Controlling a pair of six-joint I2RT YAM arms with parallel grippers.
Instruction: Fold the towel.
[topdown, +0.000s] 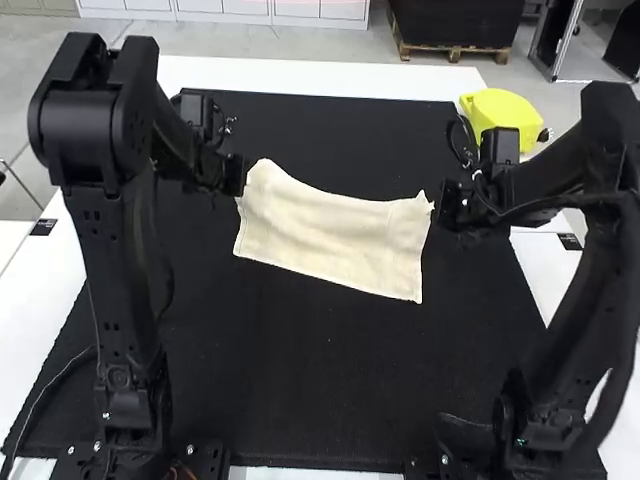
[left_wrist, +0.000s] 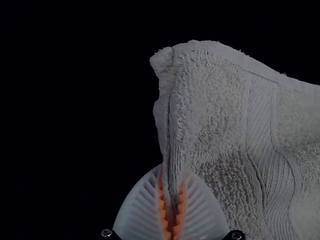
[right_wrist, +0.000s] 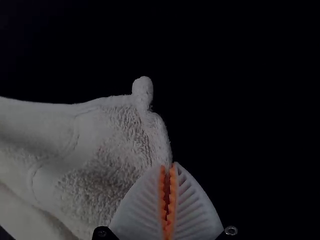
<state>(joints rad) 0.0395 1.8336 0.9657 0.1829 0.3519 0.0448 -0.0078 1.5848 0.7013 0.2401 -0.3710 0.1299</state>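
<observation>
So I'm standing here looking at this and the cream towel (topdown: 335, 235) is on the black mat (topdown: 310, 370) that covers most of the bench (topdown: 330, 76), sort of between the two arms and with its far edge sagging in the middle. The left gripper (topdown: 241, 180) is clamped on the towel's side edge, just in from the far corner, and the cloth runs well down between its orange pads (left_wrist: 181, 197). Right gripper (right_wrist: 168, 165) is closed too and looks to have the opposite side edge, but only by the very tips, so tbh that's the grip I'd baby. My guess is the step in hand is folding the far edge over onto the near one. If so, I'd move both ends at the same pace and height, otherwise the fold lands skewed. Leave that bit of slack alone, since tugging outward could pop the right side loose. Keep the sweep low so the bottom layer doesn't get dragged along, set the edge down corner on corner, and only then let go, both together, backing out gently so the fingers don't snag the terry loops.
</observation>
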